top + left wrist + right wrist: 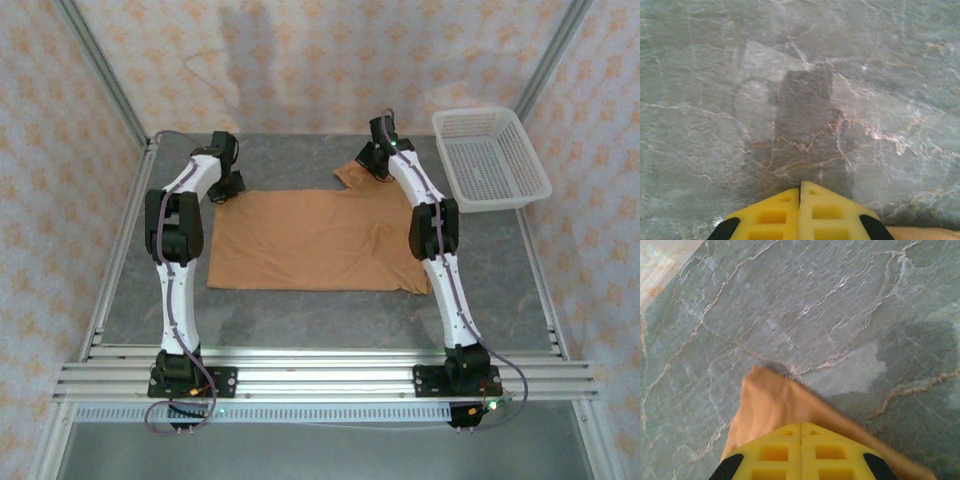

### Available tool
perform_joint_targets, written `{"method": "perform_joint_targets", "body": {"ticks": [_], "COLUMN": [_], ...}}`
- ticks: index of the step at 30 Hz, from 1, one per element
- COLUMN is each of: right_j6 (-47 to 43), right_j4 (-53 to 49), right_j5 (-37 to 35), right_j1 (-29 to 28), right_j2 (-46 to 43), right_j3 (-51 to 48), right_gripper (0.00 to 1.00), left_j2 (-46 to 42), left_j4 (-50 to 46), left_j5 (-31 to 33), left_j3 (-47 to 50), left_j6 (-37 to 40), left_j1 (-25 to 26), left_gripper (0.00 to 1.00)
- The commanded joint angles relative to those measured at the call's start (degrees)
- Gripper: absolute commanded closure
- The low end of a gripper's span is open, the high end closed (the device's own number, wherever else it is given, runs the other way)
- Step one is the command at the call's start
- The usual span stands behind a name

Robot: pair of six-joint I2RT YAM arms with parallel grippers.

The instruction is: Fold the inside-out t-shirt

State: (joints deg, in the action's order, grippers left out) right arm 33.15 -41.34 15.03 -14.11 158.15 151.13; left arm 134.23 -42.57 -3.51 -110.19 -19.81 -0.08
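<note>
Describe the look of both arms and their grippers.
The left arm and right arm have white links, black joints and black bases, with a thin purplish cable running along each. The left gripper and right gripper have yellow wedge-shaped fingers with rectangular cut-outs and black corner pieces.

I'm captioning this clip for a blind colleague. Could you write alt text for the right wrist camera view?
The yellow right tool is shut at the bottom of the picture, apparently pinching a fold of an orange-tan t-shirt that juts out ahead of it. Beneath lies a grey, marble-veined table.
</note>
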Motion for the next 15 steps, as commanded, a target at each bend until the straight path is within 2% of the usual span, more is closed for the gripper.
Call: {"method": "perform_joint_targets", "body": {"ticks": [1,7,11,12,13,15], "right_j6": [-5.36,-10.38,-13.45,-14.73,-16.23,-18.71], "right_j4": [-3.86,-4.83,-1.74,-1.67,-1.80,-3.39], "right_j5": [-0.11,0.71,-0.39,-1.40,-2.31,-4.54], "right_j1": [-0.24,-0.86,-1.26,-1.23,-1.16,-1.07], "right_j2": [-8.03,-16.65,-21.61,-21.46,-20.74,-17.87], "right_j3": [0.07,-8.37,-16.10,-16.17,-15.38,-11.99], "right_gripper": [1.00,1.00,1.00,0.92,0.71,0.50], "left_j2": [-3.94,-11.16,-15.40,-15.73,-15.76,-15.43], "left_j4": [-2.33,0.07,2.99,3.17,3.15,2.85], "left_j5": [-1.59,-1.11,-0.62,-0.79,-0.88,-1.00], "left_j3": [0.82,6.61,12.24,12.92,13.32,13.65], "left_j6": [-0.51,-0.82,-1.02,-1.02,-1.04,-0.78], "left_j1": [0.60,1.34,2.18,2.23,2.34,2.50], "left_gripper": [1.00,1.00,1.00,1.00,1.00,1.00]}}
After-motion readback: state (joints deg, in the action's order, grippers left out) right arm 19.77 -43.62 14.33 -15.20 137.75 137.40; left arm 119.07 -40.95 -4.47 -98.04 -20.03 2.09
